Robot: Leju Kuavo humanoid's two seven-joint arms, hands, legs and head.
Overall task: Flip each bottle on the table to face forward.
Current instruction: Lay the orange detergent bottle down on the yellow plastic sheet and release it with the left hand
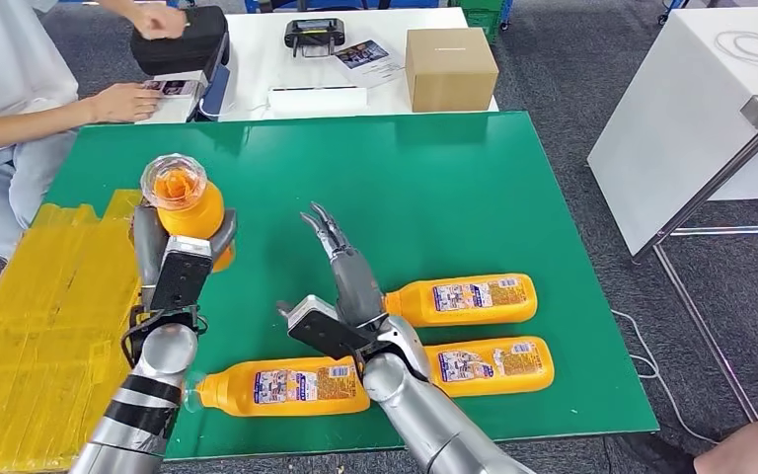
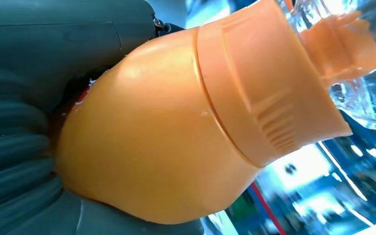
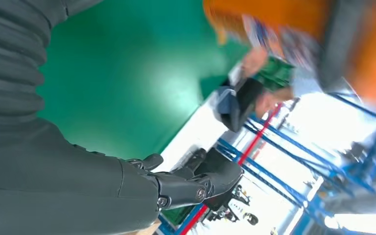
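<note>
My left hand (image 1: 180, 259) grips an orange bottle (image 1: 184, 201) lifted off the green mat, its clear cap end towards the camera. Close up, the same bottle (image 2: 176, 127) shows its orange collar and clear cap, with my left hand (image 2: 24, 161) wrapped round its body. Three more orange bottles lie on their sides on the mat: one near the front edge (image 1: 281, 386), one in the middle right (image 1: 464, 299), one below it (image 1: 493, 364). My right hand (image 1: 334, 245) hovers open above the mat with fingers stretched forward, holding nothing; its fingers (image 3: 196, 181) show in the right wrist view.
The green mat (image 1: 434, 178) covers the table, with yellow tape (image 1: 39, 326) on its left side. Behind stands a white table with a cardboard box (image 1: 449, 67), a black case (image 1: 180, 39) and papers. A person sits at the back left, one hand (image 1: 123, 101) on that table.
</note>
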